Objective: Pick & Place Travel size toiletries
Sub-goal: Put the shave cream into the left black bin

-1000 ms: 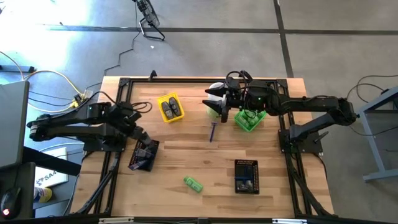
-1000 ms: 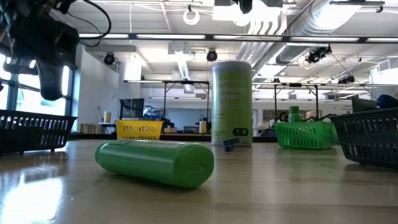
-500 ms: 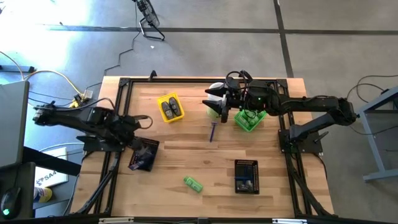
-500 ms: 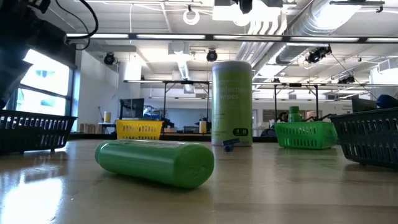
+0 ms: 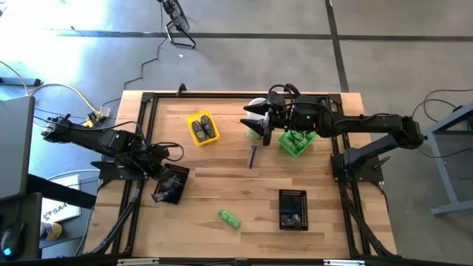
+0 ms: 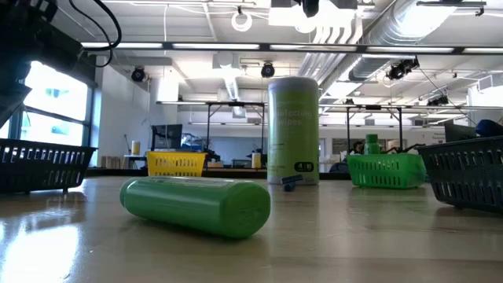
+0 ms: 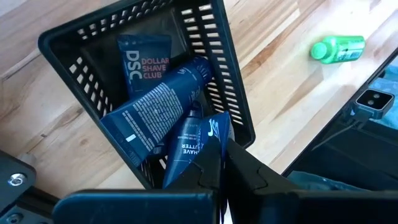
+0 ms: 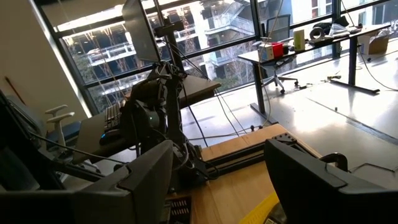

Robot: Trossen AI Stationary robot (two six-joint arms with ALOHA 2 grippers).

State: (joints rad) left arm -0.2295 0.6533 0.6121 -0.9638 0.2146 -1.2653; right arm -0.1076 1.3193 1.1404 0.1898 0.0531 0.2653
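Note:
A black mesh tray (image 5: pixel 171 183) at the table's left holds navy tubes (image 7: pixel 155 106). My left gripper (image 7: pixel 221 155) hangs shut on the end of a navy tube just above that tray's edge (image 5: pixel 164 166). A green bottle (image 5: pixel 229 218) lies on its side on the bare wood near the front (image 6: pixel 196 204). A purple razor (image 5: pixel 253 156) lies flat at mid-table. My right gripper (image 5: pixel 250 120) is raised and level over the pale-green canister (image 6: pixel 292 130), open, with nothing between its fingers (image 8: pixel 217 186).
A yellow tray (image 5: pixel 202 127) with dark grey pieces stands at the far left of centre. A green tray (image 5: pixel 297 142) sits under the right arm, and a second black tray (image 5: pixel 293 209) stands near the front right. A black frame (image 5: pixel 140 100) borders the table.
My left arm has swung, and its shut gripper has moved a little toward the table's front, still over the left black tray and now at the left edge of the low view. The right arm and the things on the table have kept still.

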